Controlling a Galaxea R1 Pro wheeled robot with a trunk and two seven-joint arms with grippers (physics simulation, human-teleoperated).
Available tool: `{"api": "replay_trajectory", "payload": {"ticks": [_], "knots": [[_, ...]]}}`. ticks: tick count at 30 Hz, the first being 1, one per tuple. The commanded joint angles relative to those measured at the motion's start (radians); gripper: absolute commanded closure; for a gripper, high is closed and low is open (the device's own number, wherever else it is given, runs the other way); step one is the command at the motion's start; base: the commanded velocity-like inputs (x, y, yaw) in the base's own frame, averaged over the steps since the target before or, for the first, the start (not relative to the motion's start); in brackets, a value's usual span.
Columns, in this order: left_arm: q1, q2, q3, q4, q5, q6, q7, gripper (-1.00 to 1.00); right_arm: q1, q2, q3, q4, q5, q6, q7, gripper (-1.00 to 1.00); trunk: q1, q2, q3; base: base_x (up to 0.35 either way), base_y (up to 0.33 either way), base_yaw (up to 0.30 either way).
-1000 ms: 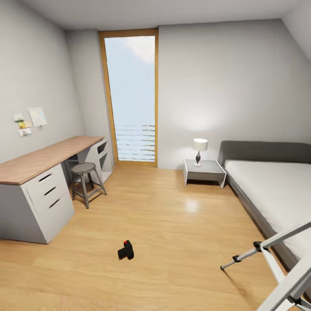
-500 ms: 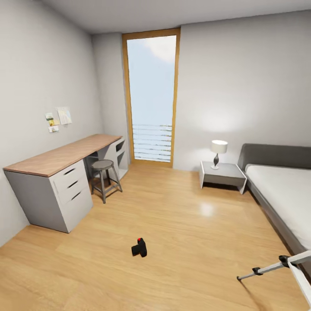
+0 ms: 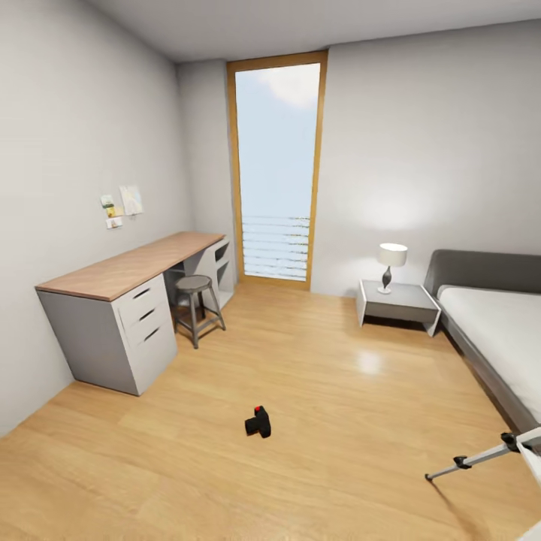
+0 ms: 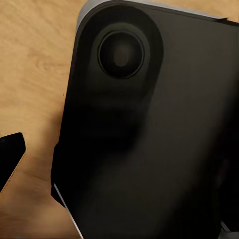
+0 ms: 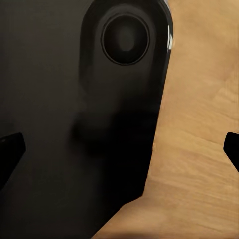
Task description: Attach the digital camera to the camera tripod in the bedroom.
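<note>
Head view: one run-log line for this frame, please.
phase: en route in bedroom | digital camera: on floor, untouched | camera tripod: one leg at frame edge, near bed | attached: not yet | grippers: state unclear

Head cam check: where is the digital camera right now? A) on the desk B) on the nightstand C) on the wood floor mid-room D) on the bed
C: the digital camera lies on the bare wood floor, apart from the desk, nightstand and bed.
</note>
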Motion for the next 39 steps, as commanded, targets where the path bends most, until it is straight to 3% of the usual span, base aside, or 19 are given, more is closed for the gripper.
{"api": "replay_trajectory", "payload": {"ticks": [1,14,39], "knots": [[0.000,0.000,0.000,-0.001,0.006,-0.001,0.000,-1.00,0.000,0.000,0.000,0.000,0.010,0.000,-0.001,-1.00,0.000,0.000,-0.001,-0.138,0.296,0.001],[0.000,0.001,-0.003,-0.001,0.007,0.002,0.000,-1.00,0.000,-0.001,0.000,0.000,0.010,0.000,0.001,-1.00,0.000,0.000,-0.001,-0.024,0.329,0.000],[0.000,0.001,-0.003,-0.001,0.007,0.009,0.000,-1.00,0.000,-0.001,-0.003,0.000,0.004,-0.001,-0.002,-1.00,0.000,0.000,-0.001,0.196,0.312,-0.027]]}}
